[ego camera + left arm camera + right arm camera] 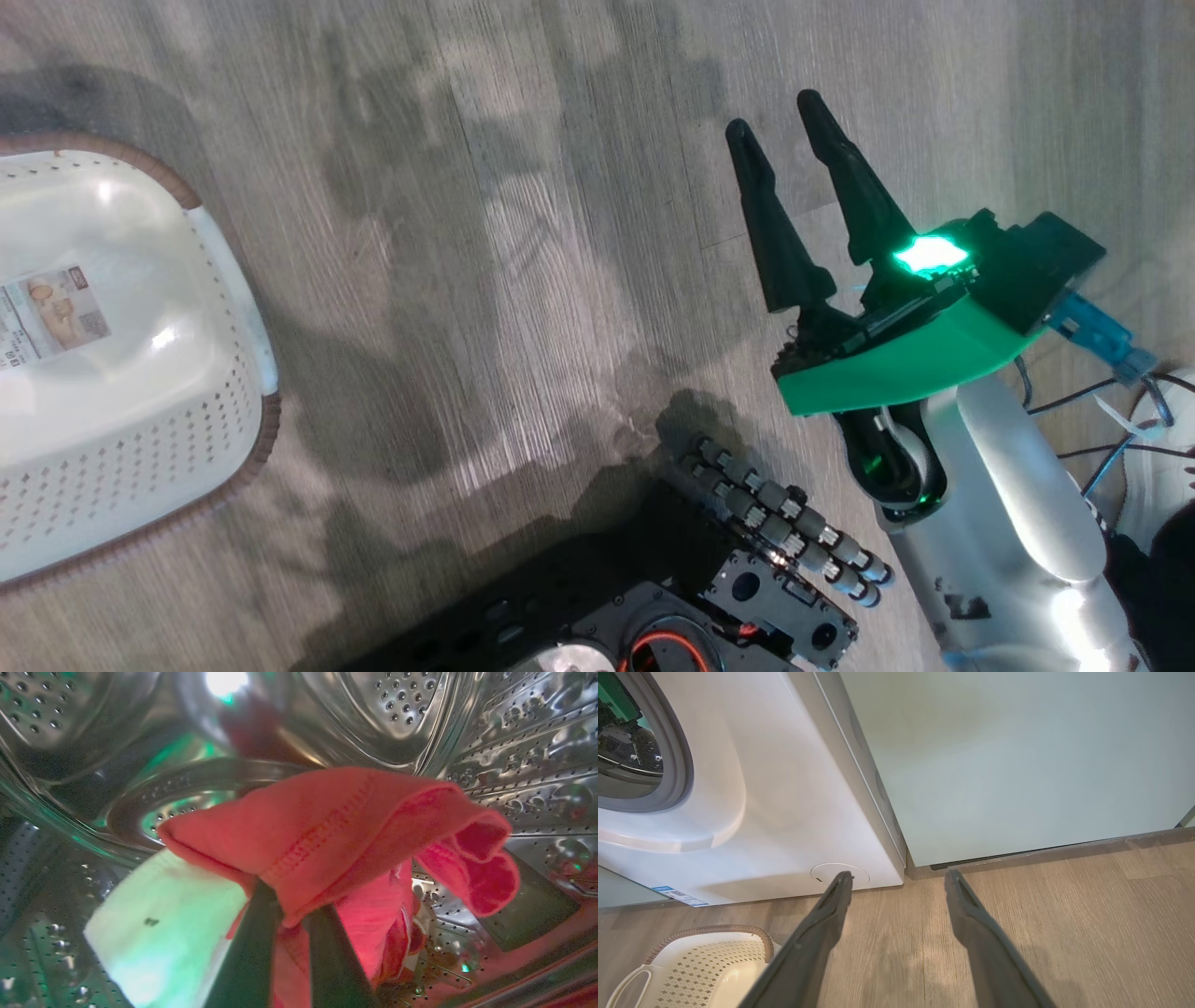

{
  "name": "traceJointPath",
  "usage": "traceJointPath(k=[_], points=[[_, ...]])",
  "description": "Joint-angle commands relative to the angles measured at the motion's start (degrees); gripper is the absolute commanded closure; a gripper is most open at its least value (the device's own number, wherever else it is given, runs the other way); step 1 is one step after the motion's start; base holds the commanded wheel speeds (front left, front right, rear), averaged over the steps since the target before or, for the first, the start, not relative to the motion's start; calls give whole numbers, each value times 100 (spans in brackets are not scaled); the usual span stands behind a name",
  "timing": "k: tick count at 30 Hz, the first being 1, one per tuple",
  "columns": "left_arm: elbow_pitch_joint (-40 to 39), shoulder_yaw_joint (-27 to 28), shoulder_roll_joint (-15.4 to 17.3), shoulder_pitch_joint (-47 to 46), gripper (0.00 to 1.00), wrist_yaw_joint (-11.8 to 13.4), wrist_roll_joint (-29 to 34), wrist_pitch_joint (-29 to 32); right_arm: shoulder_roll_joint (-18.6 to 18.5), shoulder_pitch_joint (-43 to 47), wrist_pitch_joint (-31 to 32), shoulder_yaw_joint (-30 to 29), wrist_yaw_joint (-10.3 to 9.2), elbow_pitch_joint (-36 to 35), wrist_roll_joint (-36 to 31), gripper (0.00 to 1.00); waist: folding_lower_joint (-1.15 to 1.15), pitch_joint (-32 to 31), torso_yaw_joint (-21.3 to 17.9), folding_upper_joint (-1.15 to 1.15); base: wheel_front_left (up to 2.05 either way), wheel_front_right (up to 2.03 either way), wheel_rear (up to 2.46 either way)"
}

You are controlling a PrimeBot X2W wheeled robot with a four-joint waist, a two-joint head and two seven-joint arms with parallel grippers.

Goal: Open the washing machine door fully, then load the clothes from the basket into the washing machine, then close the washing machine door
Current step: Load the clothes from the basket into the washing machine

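Note:
Inside the washing machine's steel drum (514, 742), my left gripper (294, 900) is shut on the clothes: a red garment (336, 826) bunched over its fingertips, with a white cloth (159, 919) hanging at its left. The washing machine (784, 788) shows its grey-ringed drum mouth (677, 765). The washing machine door is out of view. On the floor stands the basket (238, 289), its bare white bottom and label sticker showing; its brown rim (724, 928) lies below the machine's front. My right gripper (775, 112) hangs open over bare floor, and its fingers (899, 875) point at the machine's lower corner.
A pale green cabinet panel (1017, 765) stands right of the machine. The round filter cover (822, 873) sits low on the machine's front. My dark wheeled base (653, 616) is at the bottom of the head view. Wood floor (513, 233) stretches between basket and right arm.

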Motion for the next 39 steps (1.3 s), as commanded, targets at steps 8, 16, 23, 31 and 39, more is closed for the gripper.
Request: traceJointPath(k=[8, 16, 23, 31, 39], points=[[740, 18, -181, -574, 100, -2, -346, -388, 8, 263, -53, 84, 0, -165, 34, 0, 0, 31, -2, 0, 0, 0, 0], [1399, -95, -203, -779, 0, 7, -381, -714, 8, 166, -53, 151, 0, -167, 96, 0, 0, -24, -8, 0, 0, 0, 0], [1756, -152, -141, -704, 0, 5, -427, -988, 8, 75, -53, 241, 0, -75, 88, 0, 0, -196, -73, 0, 0, 0, 0], [2077, -44, -293, -26, 0, -12, -726, -1443, 8, 51, -53, 95, 0, 10, -61, 0, 0, -746, 98, 0, 0, 0, 0], [2002, -3, -613, 879, 0, -74, -1025, -1629, 8, 168, -53, -169, 0, 133, -375, 0, 0, -1382, 423, 0, 0, 0, 0]])
